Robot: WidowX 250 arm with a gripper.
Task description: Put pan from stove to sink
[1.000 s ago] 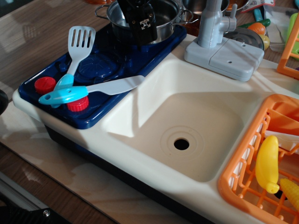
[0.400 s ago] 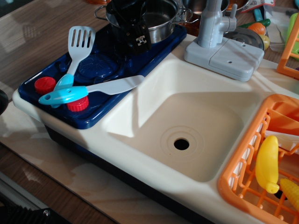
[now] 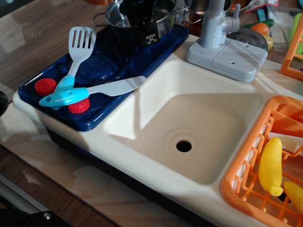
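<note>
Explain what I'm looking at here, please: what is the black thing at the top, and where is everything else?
One camera looks down at a toy kitchen from the front. The black thing is the robot's hand, reaching over the front rim of the steel pan on the blue stove. Whether it grips the rim cannot be told. Two grey spatulas with blue handles lie on the stove near its red knobs. The cream sink holds nothing. The faucet stands behind it, and an orange rack with yellow toys sits at right.

a wooden table [image 3: 28, 52] carries a pale board [image 3: 71, 179], apparently under the toy kitchen unit [image 3: 137, 175].
</note>
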